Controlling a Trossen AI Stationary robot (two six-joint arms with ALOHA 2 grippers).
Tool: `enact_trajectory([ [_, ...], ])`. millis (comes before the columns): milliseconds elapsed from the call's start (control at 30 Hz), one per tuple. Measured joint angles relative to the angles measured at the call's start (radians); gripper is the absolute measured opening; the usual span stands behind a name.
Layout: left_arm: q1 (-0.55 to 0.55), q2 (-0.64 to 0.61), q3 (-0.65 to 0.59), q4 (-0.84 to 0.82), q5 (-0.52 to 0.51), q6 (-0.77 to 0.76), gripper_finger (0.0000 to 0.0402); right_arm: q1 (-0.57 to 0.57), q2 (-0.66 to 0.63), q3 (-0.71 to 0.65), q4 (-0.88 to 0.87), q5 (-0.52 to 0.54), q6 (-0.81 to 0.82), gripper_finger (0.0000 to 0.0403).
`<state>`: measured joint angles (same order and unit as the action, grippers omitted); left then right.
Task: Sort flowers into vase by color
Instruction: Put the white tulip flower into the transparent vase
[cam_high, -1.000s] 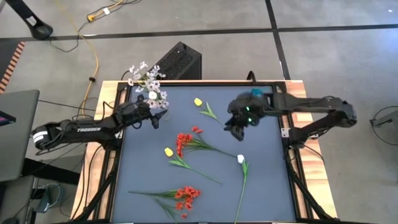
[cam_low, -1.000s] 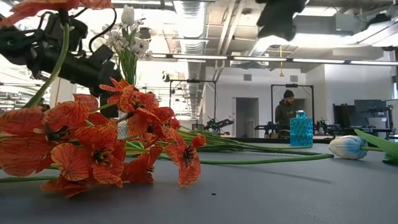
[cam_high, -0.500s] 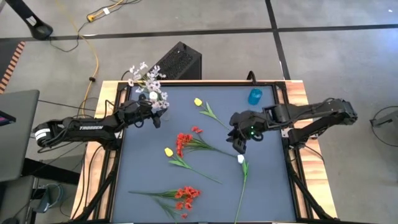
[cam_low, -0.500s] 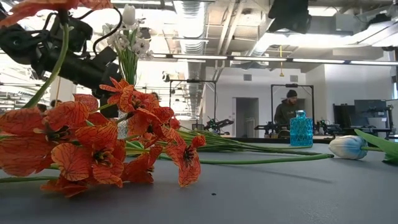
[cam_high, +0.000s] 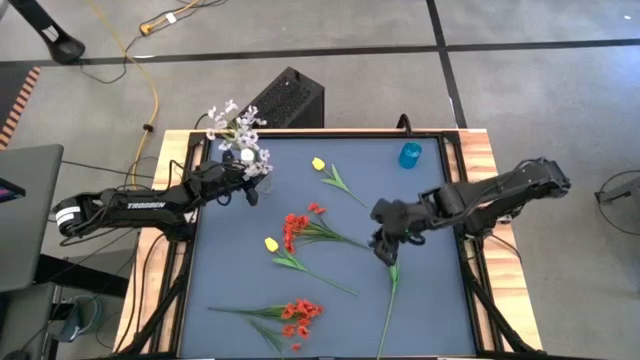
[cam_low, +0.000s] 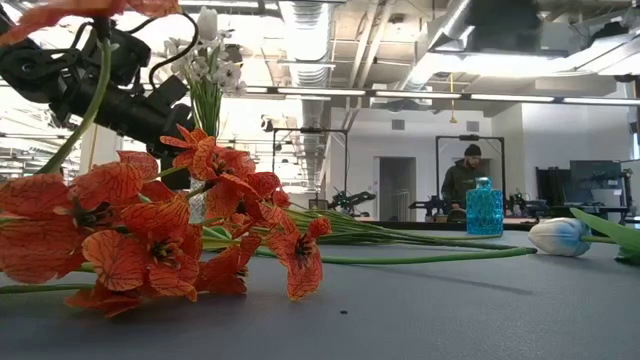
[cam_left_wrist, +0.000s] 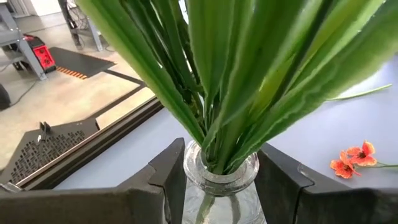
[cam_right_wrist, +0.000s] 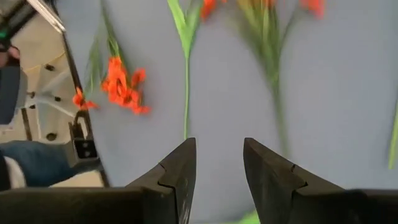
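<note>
A clear glass vase (cam_left_wrist: 221, 186) holding white and lilac flowers (cam_high: 238, 130) on green stems stands at the table's far left. My left gripper (cam_high: 248, 186) is shut on the vase. On the blue mat lie two yellow tulips (cam_high: 318, 163) (cam_high: 270, 243), two red clusters (cam_high: 296, 226) (cam_high: 300, 314) and a white tulip (cam_low: 560, 237). From above, only the white tulip's stem (cam_high: 389, 300) shows. My right gripper (cam_high: 385, 250) hangs open above its blossom, tilted downward, with nothing between the fingers (cam_right_wrist: 180, 180). My left gripper has the vase's neck (cam_left_wrist: 193, 177) between its two fingers, one on each side, just under the rim. The fingers come in nearly level from the table's left side. The vase stands upright; its base is out of view.
A small blue vase (cam_high: 410, 155) stands at the far right of the mat. A black box (cam_high: 285, 100) sits on the floor behind the table. A person (cam_low: 465, 180) stands far off in the room. Bare mat lies at the near right.
My right gripper has swung from beside the blue vase toward the table's near edge, sinking a little and rolling at the wrist. It now hangs over the white tulip's blossom and covers it from above. The flowers on the mat have not moved.
</note>
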<state>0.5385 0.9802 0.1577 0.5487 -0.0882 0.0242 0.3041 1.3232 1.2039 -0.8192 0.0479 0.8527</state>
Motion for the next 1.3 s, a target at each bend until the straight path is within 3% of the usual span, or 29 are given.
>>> enact_trajectory([
  [100, 0.0, 0.0, 0.0, -0.013, -0.003, -0.009, 0.0136, 0.069, 0.032, 0.0, -0.049, -0.019, 0.17, 0.0159],
  [200, 0.0, 0.0, 0.0, -0.02, -0.003, -0.018, 0.0138, 0.127, 0.079, 0.001, -0.102, -0.026, 0.439, 0.0161],
  [300, 0.0, 0.0, 0.0, -0.022, -0.004, -0.024, 0.0138, 0.159, 0.147, -0.001, -0.158, -0.103, 0.617, 0.0172],
  [533, 0.0, 0.0, 0.0, -0.023, -0.005, -0.026, 0.014, 0.203, 0.316, -0.001, -0.128, -0.19, 0.689, 0.0245],
  [700, 0.0, 0.001, -0.001, -0.024, -0.002, -0.028, 0.014, 0.215, 0.406, -0.001, -0.121, -0.194, 0.721, 0.0282],
  [933, 0.0, 0.001, -0.001, -0.026, 0.0, -0.03, 0.014, 0.242, 0.475, -0.053, -0.001, -0.223, 0.848, 0.0285],
  [1200, 0.0, 0.001, -0.002, -0.026, 0.001, -0.031, 0.0141, 0.31, 0.474, -0.153, 0.092, -0.179, 1.055, 0.0284],
  [1300, 0.0, 0.001, -0.002, -0.027, 0.002, -0.032, 0.0141, 0.32, 0.473, -0.167, 0.137, -0.143, 1.085, 0.0266],
])
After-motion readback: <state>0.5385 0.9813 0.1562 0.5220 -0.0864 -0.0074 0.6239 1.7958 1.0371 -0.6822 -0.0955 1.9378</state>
